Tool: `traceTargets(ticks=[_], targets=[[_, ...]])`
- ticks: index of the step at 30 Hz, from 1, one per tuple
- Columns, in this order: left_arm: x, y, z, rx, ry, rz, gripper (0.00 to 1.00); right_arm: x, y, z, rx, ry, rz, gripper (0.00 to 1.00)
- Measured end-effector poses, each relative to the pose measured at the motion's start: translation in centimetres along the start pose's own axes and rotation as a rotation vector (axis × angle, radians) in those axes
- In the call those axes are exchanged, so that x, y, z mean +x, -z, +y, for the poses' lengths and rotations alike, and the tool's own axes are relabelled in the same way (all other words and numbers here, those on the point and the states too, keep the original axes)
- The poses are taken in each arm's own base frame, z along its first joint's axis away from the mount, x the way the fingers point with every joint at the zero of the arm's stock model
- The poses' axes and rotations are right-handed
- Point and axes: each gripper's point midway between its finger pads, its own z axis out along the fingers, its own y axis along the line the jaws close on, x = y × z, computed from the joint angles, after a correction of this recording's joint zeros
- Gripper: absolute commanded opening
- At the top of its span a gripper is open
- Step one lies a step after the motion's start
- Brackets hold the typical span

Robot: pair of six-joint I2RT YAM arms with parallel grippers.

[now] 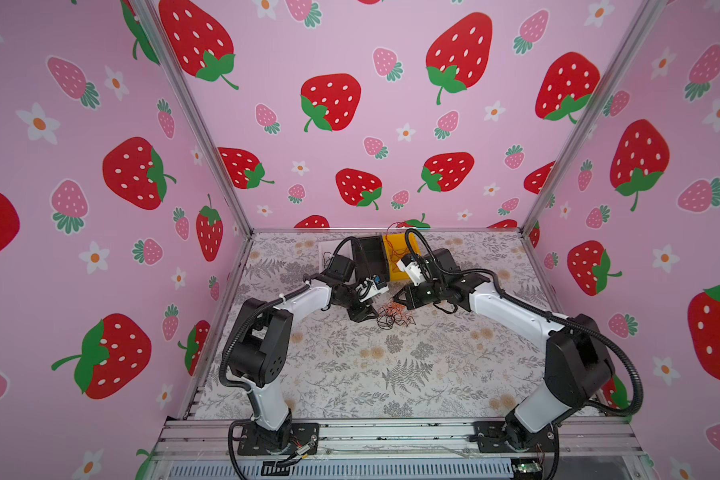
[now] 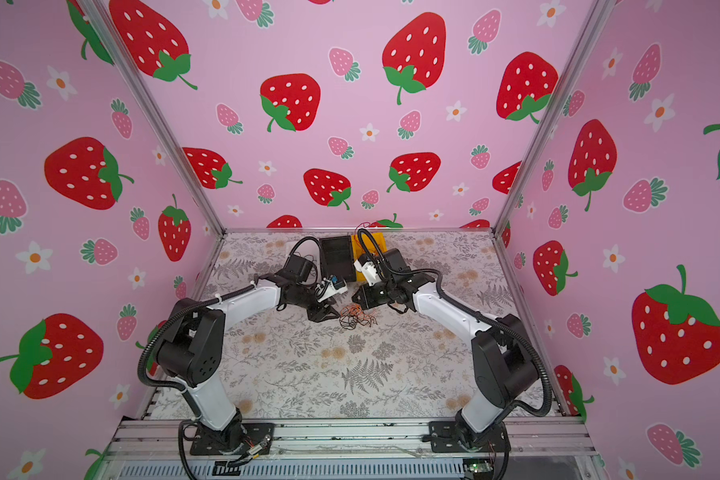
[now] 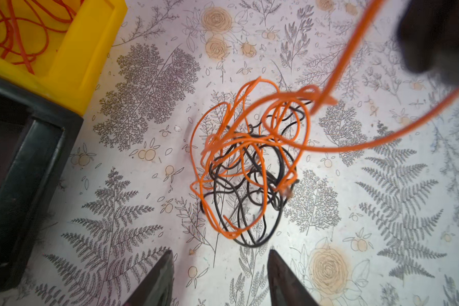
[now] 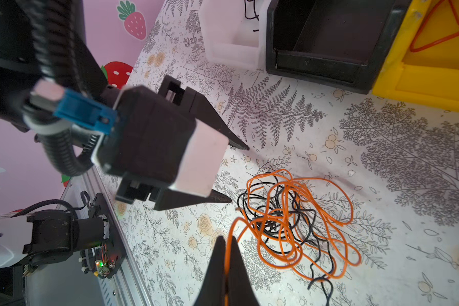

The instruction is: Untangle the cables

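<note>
Orange cable [image 3: 337,150] vanishes into the clamped right gripper [image 4: 226,243]; left gripper [image 3: 221,251] stands parted, empty, only tips showing.

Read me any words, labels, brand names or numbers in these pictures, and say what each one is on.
No text can be read anywhere.
Yellow bin, black bin, white bin: no labels.
Walls: only strawberries and flowers.
Table: only a plant print.
Circuit board by an arm's base: too small to tell any print.
</note>
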Motion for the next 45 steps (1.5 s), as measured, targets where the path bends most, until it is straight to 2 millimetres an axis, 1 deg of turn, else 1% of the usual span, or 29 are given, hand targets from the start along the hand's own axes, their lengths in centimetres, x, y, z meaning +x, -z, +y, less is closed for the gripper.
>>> traceTargets(ticks=[7,17,20,21,23,24,27,30,34,36,37,38,42,43,44,45], targets=[[-0.9,-0.2,-0.7,0.028,-0.045,-0.014,0.57,-0.3,0.3,-0.7,0.004,-0.011,-0.008,0.00],[-1.3,-0.5,-1.5,0.051,-0.071,-0.019,0.56,-0.1,0.7,-2.1,0.010,-0.040,-0.012,0.00],[-1.5,-0.9,-2.0,0.053,-0.088,-0.011,0.54,-0.1,0.8,-2.2,0.010,-0.042,-0.014,0.00],[-1.6,-1.1,-2.1,0.053,-0.094,-0.007,0.52,-0.1,0.8,-2.2,0.010,-0.043,-0.014,0.00],[-1.6,-1.6,-2.2,0.057,-0.097,0.002,0.40,-0.1,0.8,-2.2,0.009,-0.044,-0.014,0.00],[-1.5,-1.8,-2.2,0.058,-0.099,0.008,0.36,-0.1,0.8,-2.3,0.010,-0.045,-0.014,0.00],[-1.4,-2.5,-2.1,0.058,-0.106,0.022,0.30,0.2,0.7,-2.7,0.013,-0.053,-0.011,0.00],[-1.3,-2.5,-1.8,0.045,-0.105,0.027,0.24,0.7,1.1,-3.5,0.025,-0.072,-0.018,0.00],[-1.7,-1.6,-1.9,0.021,-0.116,0.014,0.11,0.8,2.7,-5.1,0.053,-0.105,-0.052,0.00],[-2.0,-0.8,-2.3,0.010,-0.124,0.001,0.08,0.6,3.4,-5.8,0.066,-0.117,-0.072,0.00],[-2.2,-0.2,-2.6,0.003,-0.129,-0.009,0.01,0.6,3.8,-6.3,0.074,-0.124,-0.082,0.00],[-2.4,0.3,-2.9,-0.004,-0.136,-0.019,0.00,0.5,4.2,-6.7,0.083,-0.132,-0.091,0.00],[-3.1,1.8,-3.8,-0.013,-0.156,-0.043,0.00,0.2,5.3,-8.1,0.106,-0.155,-0.123,0.00],[-3.2,2.0,-3.8,-0.016,-0.159,-0.046,0.04,0.0,5.6,-8.3,0.110,-0.158,-0.130,0.00],[-3.2,1.9,-3.8,-0.016,-0.161,-0.047,0.14,-0.1,5.8,-8.4,0.112,-0.159,-0.136,0.00],[-3.1,1.8,-3.8,-0.016,-0.159,-0.046,0.20,-0.1,6.0,-8.5,0.111,-0.159,-0.140,0.00]])
